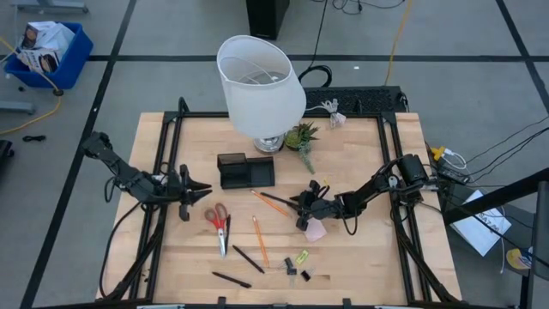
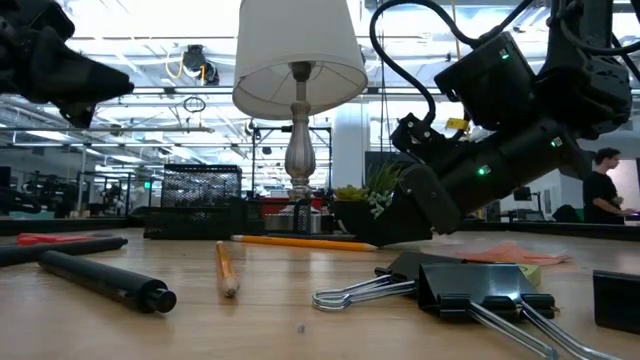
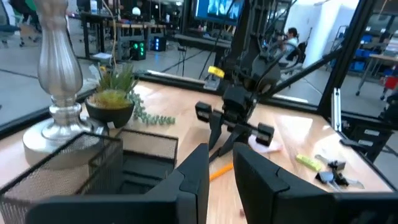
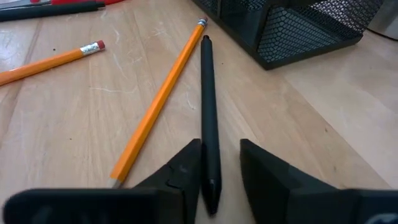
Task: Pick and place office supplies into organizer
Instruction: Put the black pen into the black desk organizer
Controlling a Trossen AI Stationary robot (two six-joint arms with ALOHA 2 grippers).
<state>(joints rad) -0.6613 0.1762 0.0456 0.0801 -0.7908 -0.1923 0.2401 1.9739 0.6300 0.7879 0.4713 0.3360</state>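
Binder clips [image 2: 480,290] up front, supplies unsorted.
Right tool [image 4: 214,180] straddles a black pen [image 4: 207,106] on the counter [image 1: 360,249] near the organizer [image 1: 245,171], fingers not visibly clamped; left tool [image 3: 214,180] moves narrowed, empty. Nothing visibly placed.

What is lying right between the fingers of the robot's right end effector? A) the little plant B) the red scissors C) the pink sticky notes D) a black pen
D: in the right wrist view, a black pen runs between the two dark fingers of the right end effector, with an orange pencil lying just beside it on the table.
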